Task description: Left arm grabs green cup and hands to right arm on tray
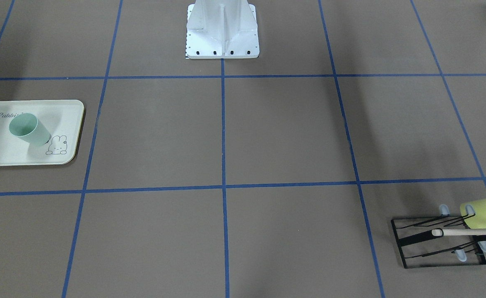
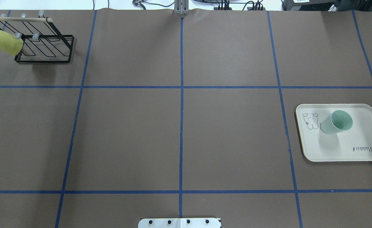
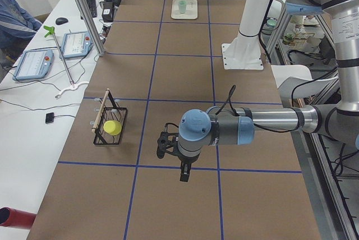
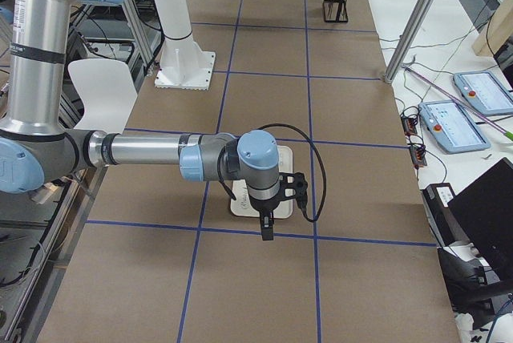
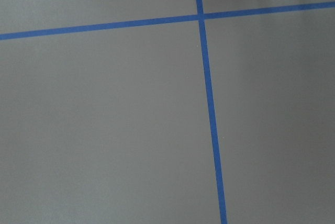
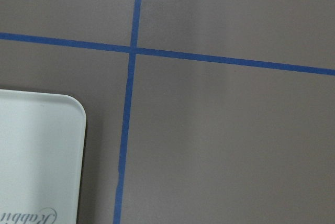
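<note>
A small pale mint-green plastic cup [image 2: 336, 123] stands upright, mouth up, on a cream rectangular tray with a raised rim [image 2: 363, 139], just beside its bunny drawing, at the middle right of the overhead view. In the right side view's lower centre, the grey tubular right arm [image 4: 152, 151] holds its black gripper [image 4: 267, 235] pointing down, partly covering the tray. In the left side view's lower centre, the matching left arm [image 3: 263, 119] holds its gripper [image 3: 183, 177] over the brown table with blue tape lines [image 2: 125, 126], well apart from the cup. For either gripper, I cannot tell whether the fingers are apart or together. At the overhead view's upper left, a yellow-green cup [image 2: 4, 41] hangs on a black wire rack [image 2: 51, 52].
</note>
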Action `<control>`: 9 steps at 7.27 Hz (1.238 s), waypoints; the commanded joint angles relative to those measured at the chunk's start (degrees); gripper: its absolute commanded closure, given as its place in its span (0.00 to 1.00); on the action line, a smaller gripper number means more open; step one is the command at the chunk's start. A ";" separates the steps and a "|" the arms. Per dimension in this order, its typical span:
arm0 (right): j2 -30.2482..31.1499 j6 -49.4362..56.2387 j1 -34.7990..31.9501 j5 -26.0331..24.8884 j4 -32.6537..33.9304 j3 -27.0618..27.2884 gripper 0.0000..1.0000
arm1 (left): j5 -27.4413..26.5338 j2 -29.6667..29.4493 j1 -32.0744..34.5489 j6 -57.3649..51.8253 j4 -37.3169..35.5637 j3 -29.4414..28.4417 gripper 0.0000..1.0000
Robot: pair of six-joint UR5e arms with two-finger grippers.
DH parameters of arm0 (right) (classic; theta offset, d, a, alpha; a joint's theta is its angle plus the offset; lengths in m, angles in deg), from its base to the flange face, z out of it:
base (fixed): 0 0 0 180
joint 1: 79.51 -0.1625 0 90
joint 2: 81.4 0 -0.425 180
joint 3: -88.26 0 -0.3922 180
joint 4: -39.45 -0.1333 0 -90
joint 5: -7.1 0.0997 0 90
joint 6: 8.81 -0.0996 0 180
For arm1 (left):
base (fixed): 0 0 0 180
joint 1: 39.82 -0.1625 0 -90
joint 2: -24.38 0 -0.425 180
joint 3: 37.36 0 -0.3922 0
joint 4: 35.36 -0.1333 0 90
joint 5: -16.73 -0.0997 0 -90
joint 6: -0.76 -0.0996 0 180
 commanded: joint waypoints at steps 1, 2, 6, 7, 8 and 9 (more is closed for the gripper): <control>-0.29 0.08 0.72 2.22 2.59 1.29 0.00 | -0.01 1.53 0.01 -0.13 0.05 1.08 0.00; -0.11 0.35 0.72 2.23 2.50 1.21 0.00 | -0.19 1.62 0.01 -0.05 -0.03 0.91 0.00; 0.24 0.00 0.81 2.24 2.32 0.94 0.00 | -0.10 2.50 0.09 -0.05 0.05 1.17 0.00; 0.24 0.00 1.07 2.32 2.32 0.94 0.00 | -0.19 2.50 0.10 -0.05 0.05 1.09 0.00; 0.24 0.00 1.16 2.24 2.32 0.94 0.00 | -0.28 2.59 0.10 -0.05 0.05 1.00 0.00; 0.24 0.00 1.25 2.23 2.41 0.94 0.00 | -0.19 3.11 0.10 -0.05 0.05 1.08 0.00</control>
